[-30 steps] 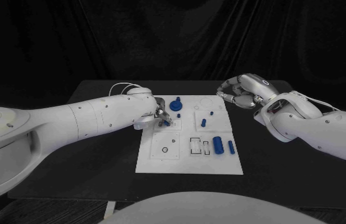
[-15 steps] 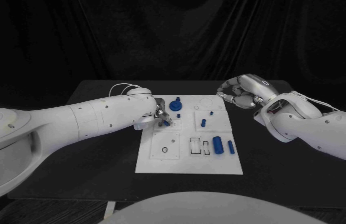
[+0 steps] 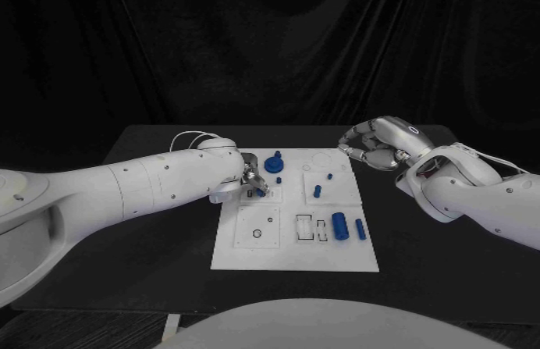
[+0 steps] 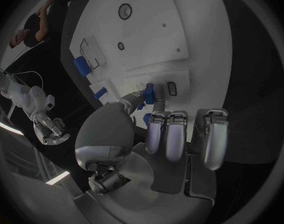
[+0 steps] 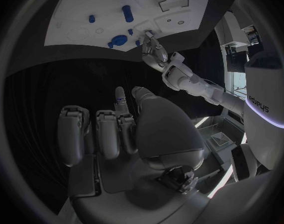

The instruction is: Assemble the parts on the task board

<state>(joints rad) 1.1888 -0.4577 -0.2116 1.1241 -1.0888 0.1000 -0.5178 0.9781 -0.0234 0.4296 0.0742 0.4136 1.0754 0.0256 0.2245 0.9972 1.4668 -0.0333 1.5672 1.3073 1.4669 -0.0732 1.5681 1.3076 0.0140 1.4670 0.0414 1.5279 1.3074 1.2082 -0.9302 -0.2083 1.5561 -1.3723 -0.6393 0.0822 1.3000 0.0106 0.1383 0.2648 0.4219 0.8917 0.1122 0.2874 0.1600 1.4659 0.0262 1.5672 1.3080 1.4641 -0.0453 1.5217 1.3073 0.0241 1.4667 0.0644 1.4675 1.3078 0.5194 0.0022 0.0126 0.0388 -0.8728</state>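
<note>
The white task board (image 3: 295, 243) lies in the middle of the black table. My left hand (image 3: 250, 180) is over the board's far left part and pinches a small blue part (image 3: 260, 192) between thumb and fingers; the left wrist view shows this blue part (image 4: 149, 92) right at the board (image 4: 179, 40) beside a small slot. My right hand (image 3: 377, 144) hovers beyond the board's far right corner, fingers curled in with nothing in them; this right hand (image 5: 117, 129) looks the same in the right wrist view.
On the board stand a blue knob (image 3: 277, 162), small blue pegs (image 3: 318, 192) and two blue cylinders (image 3: 340, 226) near the right edge. Bare black table (image 3: 147, 247) lies on both sides of the board.
</note>
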